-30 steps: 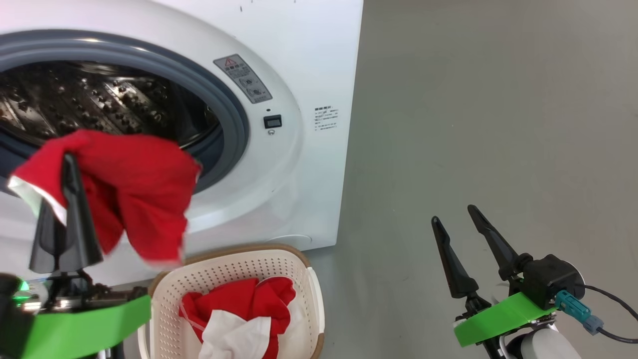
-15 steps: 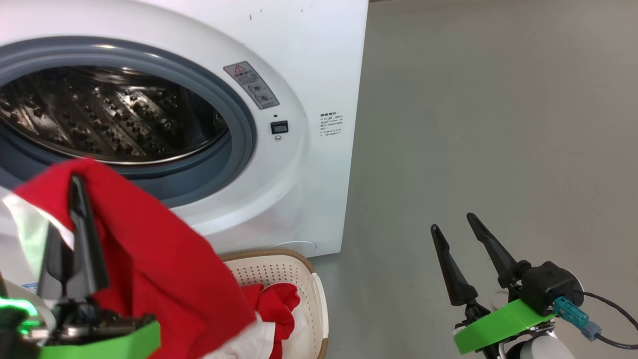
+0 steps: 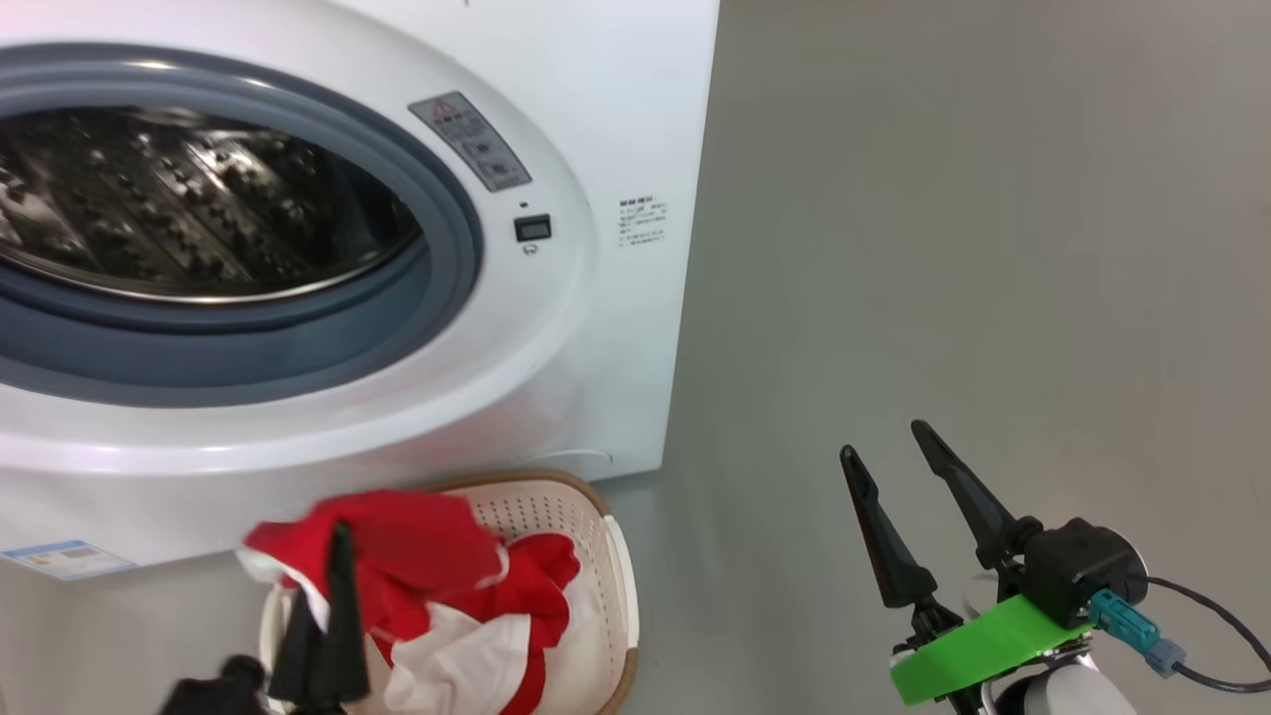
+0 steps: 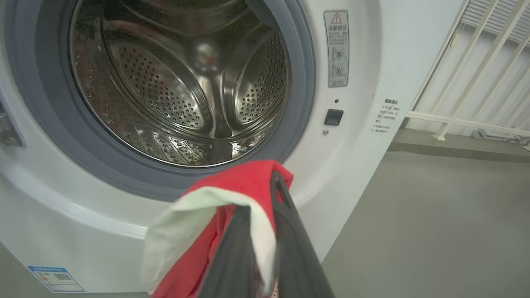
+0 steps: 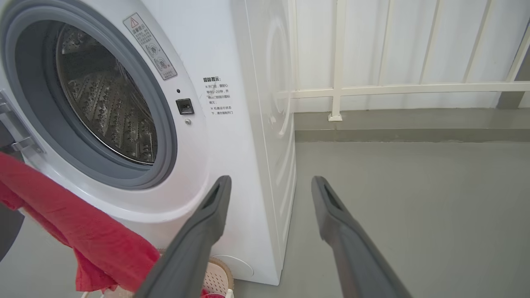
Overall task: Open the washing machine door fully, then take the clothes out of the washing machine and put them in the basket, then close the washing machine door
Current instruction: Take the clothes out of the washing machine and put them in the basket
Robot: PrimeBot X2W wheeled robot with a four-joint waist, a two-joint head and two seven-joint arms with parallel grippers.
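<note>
The washing machine [image 3: 616, 119] stands at the left with its drum mouth [image 3: 199, 199] uncovered, and the steel drum [image 4: 178, 82] holds nothing. The washing machine door is open, its edge just in view at the left of the right wrist view. Below the machine's front sits the basket [image 3: 588, 508] with red and white clothes [image 3: 536, 591] in it. My left gripper [image 3: 338, 544] is shut on a red garment with white trim [image 3: 397, 541], low over the basket's left side; the left wrist view shows the garment [image 4: 232, 186] draped over the fingers [image 4: 285, 215]. My right gripper [image 3: 882, 437] stands open over the floor at the right, apart from everything.
Bare grey floor [image 3: 943, 248] spreads to the right of the machine. A white railing [image 5: 372, 89] runs along the wall behind it. A blue sticker [image 3: 65, 558] marks the machine's lower front. A dark cable [image 3: 1221, 616] hangs from my right wrist.
My left gripper has carried the red garment down from the drum mouth to just over the basket. The head view has shifted a little. The right gripper has stayed put.
</note>
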